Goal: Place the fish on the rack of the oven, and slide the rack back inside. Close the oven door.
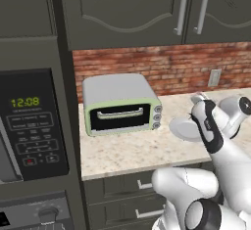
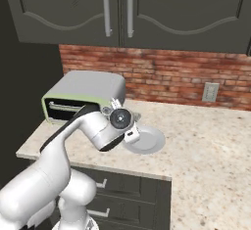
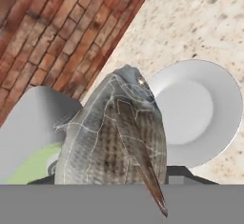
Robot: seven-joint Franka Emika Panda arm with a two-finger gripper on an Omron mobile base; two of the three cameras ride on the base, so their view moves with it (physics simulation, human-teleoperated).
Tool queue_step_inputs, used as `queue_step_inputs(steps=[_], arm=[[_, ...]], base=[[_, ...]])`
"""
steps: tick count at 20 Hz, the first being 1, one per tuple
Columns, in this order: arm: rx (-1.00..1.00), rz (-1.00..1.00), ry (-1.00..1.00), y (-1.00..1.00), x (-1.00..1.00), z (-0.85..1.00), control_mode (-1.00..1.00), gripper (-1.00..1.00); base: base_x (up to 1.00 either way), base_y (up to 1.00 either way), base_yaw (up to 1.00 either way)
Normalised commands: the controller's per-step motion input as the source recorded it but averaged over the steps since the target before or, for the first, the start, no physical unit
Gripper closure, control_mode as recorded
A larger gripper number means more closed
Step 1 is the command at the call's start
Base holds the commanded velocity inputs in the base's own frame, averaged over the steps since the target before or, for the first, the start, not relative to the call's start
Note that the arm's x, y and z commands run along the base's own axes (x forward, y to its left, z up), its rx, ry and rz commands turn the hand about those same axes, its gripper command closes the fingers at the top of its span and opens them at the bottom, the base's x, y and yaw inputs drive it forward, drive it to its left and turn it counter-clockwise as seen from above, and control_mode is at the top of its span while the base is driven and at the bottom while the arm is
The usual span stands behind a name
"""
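Close against the hand camera, a grey scaly fish [image 3: 114,137] hides the fingers, grip impossible to tell, lifted above a round white plate [image 3: 200,108]; from the left base, plate [image 1: 180,128] beside pale-green-fronted toaster oven [image 1: 121,104]; from the right base, gripper [image 2: 131,132] over plate [image 2: 149,141], blurred.

fish [image 3: 112,142] hides tool [image 3: 114,182] — oven [image 1: 34,214] cropped

Grey scaled fish [image 3: 114,142] (held aloft) hangs above the counter.
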Motion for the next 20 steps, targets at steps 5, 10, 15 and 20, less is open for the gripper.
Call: queue_step_inputs(steps=[5, 10, 15, 20], arm=[[-0.1, 0.2, -0.02, 0.24, -0.07, 0.69, -1.0, 1.0], [-0.13, 0.3, 0.0, 0.25, -0.03, 0.41, -1.0, 1.0], [-0.19, 0.39, 0.09, 0.47, -0.17, 0.06, -1.0, 1.0], [-0.26, 0.36, 0.19, 0.84, -0.16, 0.0, -1.0, 1.0]], base=[[0.0, 0.0, 0.0], [0.0, 0.0, 0.0], [0.0, 0.0, 0.0], [0.0, 0.0, 0.0]])
